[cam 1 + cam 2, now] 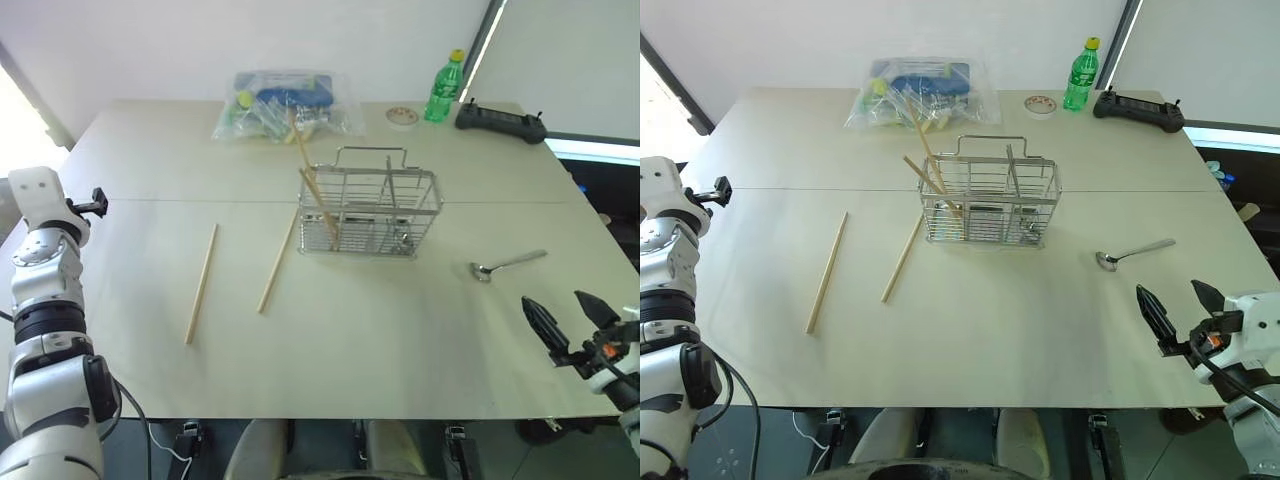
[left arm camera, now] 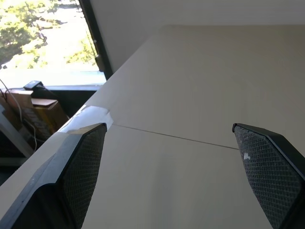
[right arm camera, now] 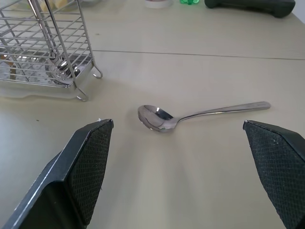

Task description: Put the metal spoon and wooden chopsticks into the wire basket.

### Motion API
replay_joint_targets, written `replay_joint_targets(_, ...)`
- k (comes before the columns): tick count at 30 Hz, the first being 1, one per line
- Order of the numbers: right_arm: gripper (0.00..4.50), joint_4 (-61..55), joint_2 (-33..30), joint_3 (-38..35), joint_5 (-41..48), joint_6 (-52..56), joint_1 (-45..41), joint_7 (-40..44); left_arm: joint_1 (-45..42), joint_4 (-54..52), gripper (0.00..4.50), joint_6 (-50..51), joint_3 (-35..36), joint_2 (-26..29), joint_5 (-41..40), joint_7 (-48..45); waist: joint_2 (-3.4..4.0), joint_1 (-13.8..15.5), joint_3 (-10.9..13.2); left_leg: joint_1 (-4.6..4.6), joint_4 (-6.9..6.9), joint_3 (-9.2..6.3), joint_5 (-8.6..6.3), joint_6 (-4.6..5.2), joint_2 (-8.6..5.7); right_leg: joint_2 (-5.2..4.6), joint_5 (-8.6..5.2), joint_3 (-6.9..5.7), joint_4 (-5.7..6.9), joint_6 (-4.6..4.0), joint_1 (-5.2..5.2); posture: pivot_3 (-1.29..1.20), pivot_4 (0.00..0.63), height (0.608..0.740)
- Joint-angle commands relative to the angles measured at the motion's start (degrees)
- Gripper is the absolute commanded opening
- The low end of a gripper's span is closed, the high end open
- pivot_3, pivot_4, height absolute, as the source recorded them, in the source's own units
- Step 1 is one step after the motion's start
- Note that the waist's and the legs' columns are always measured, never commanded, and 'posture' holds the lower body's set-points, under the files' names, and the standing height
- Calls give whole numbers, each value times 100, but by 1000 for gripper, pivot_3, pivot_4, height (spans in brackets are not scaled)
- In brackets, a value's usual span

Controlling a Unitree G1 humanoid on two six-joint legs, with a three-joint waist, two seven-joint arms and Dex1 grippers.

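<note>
The wire basket [image 1: 368, 213] stands upright at the table's middle, with two wooden chopsticks [image 1: 318, 203] leaning out of its left end. Two more chopsticks lie flat on the table to its left, one close to it [image 1: 279, 260] and one farther out [image 1: 201, 283]. The metal spoon [image 1: 508, 264] lies to the basket's right, bowl toward the basket. My right gripper [image 1: 565, 320] hovers open near the table's front right edge, a short way in front of the spoon [image 3: 200, 114]. My left gripper [image 2: 171, 176] is open over the table's far left edge, holding nothing.
At the back of the table lie a clear plastic bag of items [image 1: 285, 118], a green bottle [image 1: 445, 88], a small roll of tape [image 1: 402, 117] and a black controller [image 1: 500, 123]. A seam [image 1: 200, 200] runs across the tabletop behind the basket.
</note>
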Motion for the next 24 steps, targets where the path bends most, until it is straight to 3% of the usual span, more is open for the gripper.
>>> replay_joint_targets(1,4500,-206,1,-26,92,-16,-22,-75,-6,-329,4490,-61,55,56,-76,-48,0,1,0,0,0,0,0,0,0,0,0,0,0,0,0,0,150,721)
replay_joint_targets(24,4500,-227,-15,-133,111,-4,-156,-353,-212,-157,4490,87,-165,196,35,-148,0,0,-1,2,5,10,1,1,0,5,2,0,5,2,3,0,150,721)
